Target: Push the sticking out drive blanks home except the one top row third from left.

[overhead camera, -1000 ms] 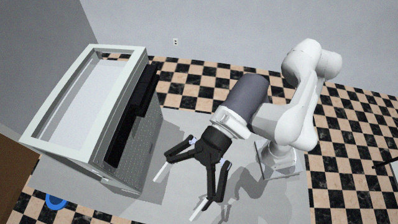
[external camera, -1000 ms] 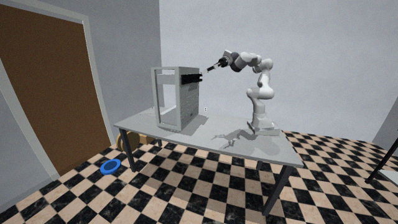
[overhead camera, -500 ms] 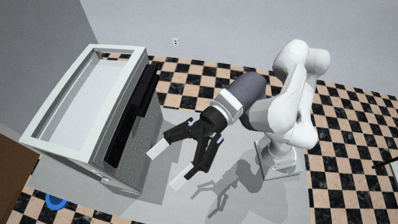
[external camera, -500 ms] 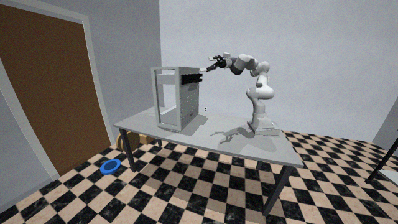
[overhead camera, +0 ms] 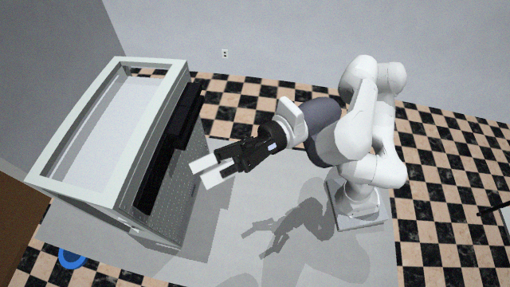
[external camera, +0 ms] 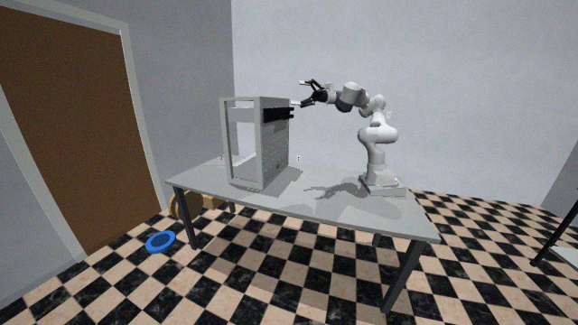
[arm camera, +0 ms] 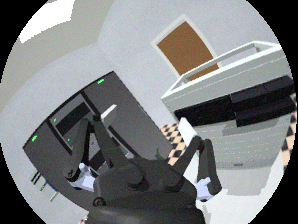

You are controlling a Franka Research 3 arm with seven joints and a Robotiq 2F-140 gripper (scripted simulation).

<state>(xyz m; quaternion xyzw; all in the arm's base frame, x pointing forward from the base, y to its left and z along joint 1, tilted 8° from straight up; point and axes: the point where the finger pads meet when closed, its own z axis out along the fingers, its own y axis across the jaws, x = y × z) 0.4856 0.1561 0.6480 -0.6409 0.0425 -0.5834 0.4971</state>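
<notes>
- Rack (overhead camera: 153,105) with the storage chassis (overhead camera: 181,119) stands at the worktop's left end, near the back edge.
- Gripper (overhead camera: 207,171) spread wide, holding nothing, level with the chassis front, just short of the blanks (external camera: 277,115).

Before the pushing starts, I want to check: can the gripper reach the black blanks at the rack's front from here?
Probably yes: the open, empty gripper faces the rack front, and nothing stands between it and the blanks.
</notes>
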